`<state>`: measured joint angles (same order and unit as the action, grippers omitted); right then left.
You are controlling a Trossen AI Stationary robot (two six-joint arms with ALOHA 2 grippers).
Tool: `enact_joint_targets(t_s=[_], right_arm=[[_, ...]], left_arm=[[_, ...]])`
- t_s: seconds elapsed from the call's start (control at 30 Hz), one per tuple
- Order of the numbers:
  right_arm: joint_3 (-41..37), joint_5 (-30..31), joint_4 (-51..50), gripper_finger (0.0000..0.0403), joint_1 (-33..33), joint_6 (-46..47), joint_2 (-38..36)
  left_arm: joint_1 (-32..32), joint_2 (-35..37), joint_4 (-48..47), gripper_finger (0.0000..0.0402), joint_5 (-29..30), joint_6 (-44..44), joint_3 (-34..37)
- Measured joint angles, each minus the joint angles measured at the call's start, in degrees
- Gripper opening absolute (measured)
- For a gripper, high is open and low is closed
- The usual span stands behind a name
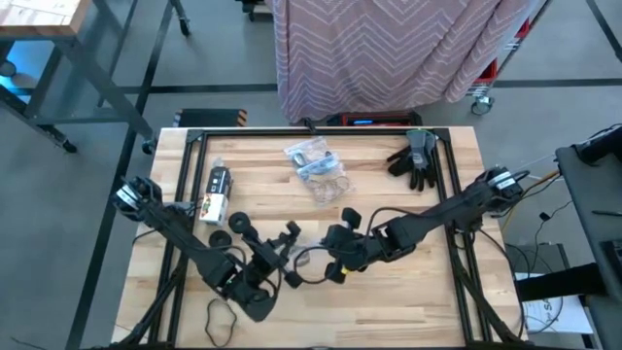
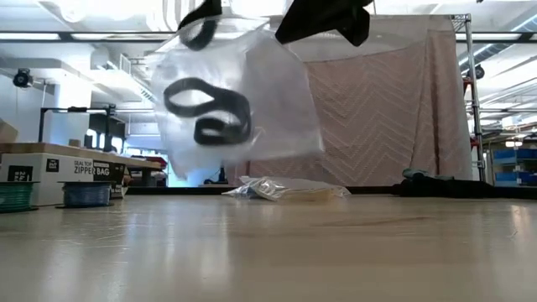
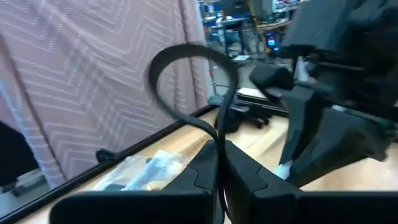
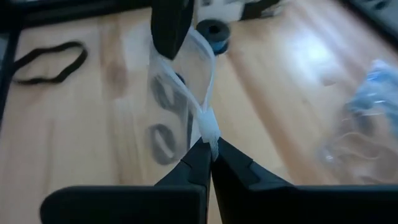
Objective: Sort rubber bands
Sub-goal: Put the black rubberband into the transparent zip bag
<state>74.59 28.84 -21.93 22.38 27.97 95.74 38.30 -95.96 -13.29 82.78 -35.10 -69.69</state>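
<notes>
While both grippers meet near the lower centre of the high view, we see a clear plastic bag (image 2: 239, 92) hanging between them above the table (image 1: 408, 292). In the right wrist view the right gripper (image 4: 208, 155) has its jaws pressed together on a gathered edge of the bag. In the left wrist view the left gripper (image 3: 221, 155) has its jaws closed on a black rubber band (image 3: 193, 81), whose loop stands up above the fingertips. Two more black bands (image 2: 208, 109) show through the film in the upper left of the low view, already inside the bag. Another black band (image 4: 50, 62) lies flat on the wood in the upper left of the right wrist view. A second crinkled bag (image 1: 316, 165) holding bluish items rests at upper centre of the high view, with dark gloves (image 1: 416, 160) to its right.

We judge the main risks as follows. The held band is floppy and could catch on the bag's lip rather than drop inside, since we cannot tell how wide the mouth stands. The right gripper holds only a thin pinch of slick film, so a tug from the left arm could pull it free, and the bag would then fall and spill the bands inside. With the two arms so close, their fingers could also collide.
</notes>
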Motion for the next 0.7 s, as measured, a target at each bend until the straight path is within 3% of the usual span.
enact_joint_targets(t_s=[0.13,0.37,0.7], right_arm=[[-0.02,3.9,-0.07,0.0,-0.76,0.45,-0.13],[-0.02,4.29,-0.02,0.0,-3.35,0.56,-0.04],[-0.02,4.98,0.39,0.0,-4.49,-0.84,-0.06]], left_arm=[[-2.72,0.0,0.01,0.0,1.55,-0.03,0.0],[-7.25,0.0,0.03,0.0,1.09,-0.98,0.0],[-7.78,0.0,-1.11,0.0002,0.24,-3.55,-0.02]])
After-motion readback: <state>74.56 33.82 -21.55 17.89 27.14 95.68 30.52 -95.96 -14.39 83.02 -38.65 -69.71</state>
